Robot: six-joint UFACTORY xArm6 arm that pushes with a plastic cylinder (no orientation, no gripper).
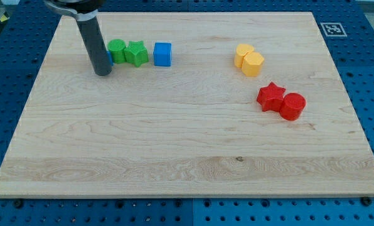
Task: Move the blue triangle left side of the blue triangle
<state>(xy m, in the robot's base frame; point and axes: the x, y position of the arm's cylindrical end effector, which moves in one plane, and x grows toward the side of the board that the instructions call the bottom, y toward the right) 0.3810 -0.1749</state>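
Note:
My tip (103, 73) rests on the wooden board (174, 138) at the view's upper left. A blue block (109, 57), the triangle going by the task, shows only as a thin sliver behind the rod, so its shape cannot be made out. It touches the left side of a green round block (117, 50). A green star (137, 53) sits right of that, then a blue cube (162, 54) with a small gap. The tip is just left of and slightly below the hidden blue block.
Two yellow blocks (248, 59) touch each other at the upper right. A red star (271, 96) and a red cylinder (292, 106) touch each other at the right. An ArUco tag (332, 29) lies beyond the board's top right corner.

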